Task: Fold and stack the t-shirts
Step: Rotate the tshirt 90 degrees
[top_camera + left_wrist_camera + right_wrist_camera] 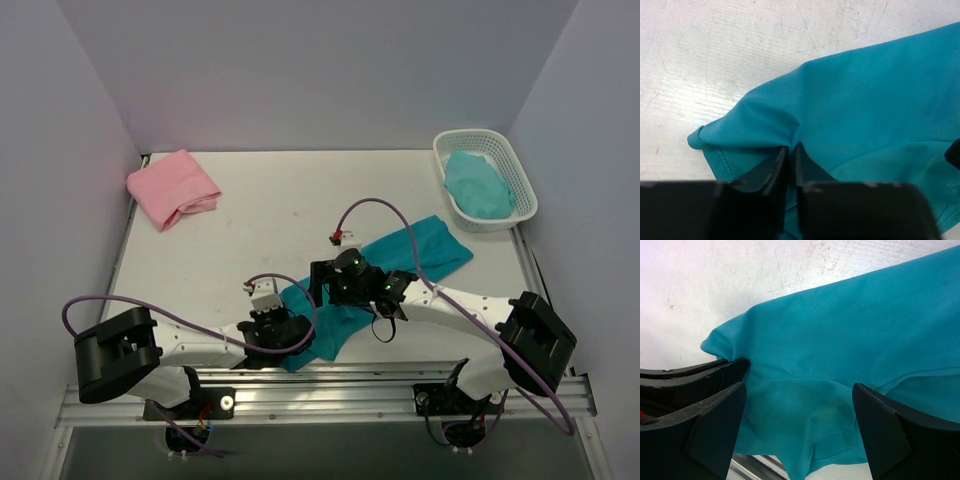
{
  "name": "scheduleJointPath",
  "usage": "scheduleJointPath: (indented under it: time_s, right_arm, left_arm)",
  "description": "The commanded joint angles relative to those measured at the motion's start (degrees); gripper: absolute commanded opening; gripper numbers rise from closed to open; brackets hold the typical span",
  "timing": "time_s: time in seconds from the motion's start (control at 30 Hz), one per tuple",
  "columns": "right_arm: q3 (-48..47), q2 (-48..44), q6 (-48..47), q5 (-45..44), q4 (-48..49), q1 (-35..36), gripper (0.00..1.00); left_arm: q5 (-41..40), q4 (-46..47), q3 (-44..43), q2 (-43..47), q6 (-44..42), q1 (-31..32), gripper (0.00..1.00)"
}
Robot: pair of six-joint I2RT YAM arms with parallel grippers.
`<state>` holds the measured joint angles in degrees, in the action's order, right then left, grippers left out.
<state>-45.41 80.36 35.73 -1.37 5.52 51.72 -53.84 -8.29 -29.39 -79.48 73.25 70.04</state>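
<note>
Progress stands partway: a light pink cloth t-shirt (172, 187) lies folded at the far-left corner of the white surface (280, 200); a deep teal cloth t-shirt (405, 258) stretches mid-surface, unfinished. Left pincer (790, 152) pinches its near edge; right pincer (799, 390) straddles it, spread. Stacking is not yet done.

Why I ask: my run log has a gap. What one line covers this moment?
left tool: shut on teal t-shirt edge | right tool: open over it | pink t-shirt: folded, far left
</note>
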Motion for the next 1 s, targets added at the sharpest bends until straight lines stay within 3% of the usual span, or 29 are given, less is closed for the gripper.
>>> scheduleJointPath:
  time_s: [0.0, 0.03, 0.57, 0.8, 0.9, 0.97]
  right_arm:
    - [0.32, -0.29, -0.57, -0.04, 0.81, -0.40, 0.82]
    - [0.41, -0.29, -0.57, 0.05, 0.98, -0.48, 0.82]
    - [-0.38, 3.14, -0.92, 1.79, 2.65, -0.57, 0.82]
    - [-0.91, 4.02, -1.18, 2.86, 3.01, -0.57, 0.82]
    - [-0.82, 4.37, -1.18, 2.95, 3.18, -0.57, 0.82]
    - [-0.65, 4.54, -1.10, 2.95, 3.36, -0.57, 0.82]
  left_arm:
    - [-1.88, 1.27, -2.16, 0.20, 0.22, -0.08, 0.12]
    - [-2.14, 0.74, -2.25, 0.29, 0.57, -0.08, 0.03]
    - [-8.91, -11.92, -1.20, 12.85, 3.13, -1.57, 0.02]
    - [-3.47, -2.09, 3.72, 14.62, -4.78, -10.35, 0.03]
    - [-1.79, 2.05, 4.51, 14.36, -8.47, -14.31, 0.07]
    - [0.13, 4.41, 4.43, 13.57, -11.19, -17.81, 0.29]
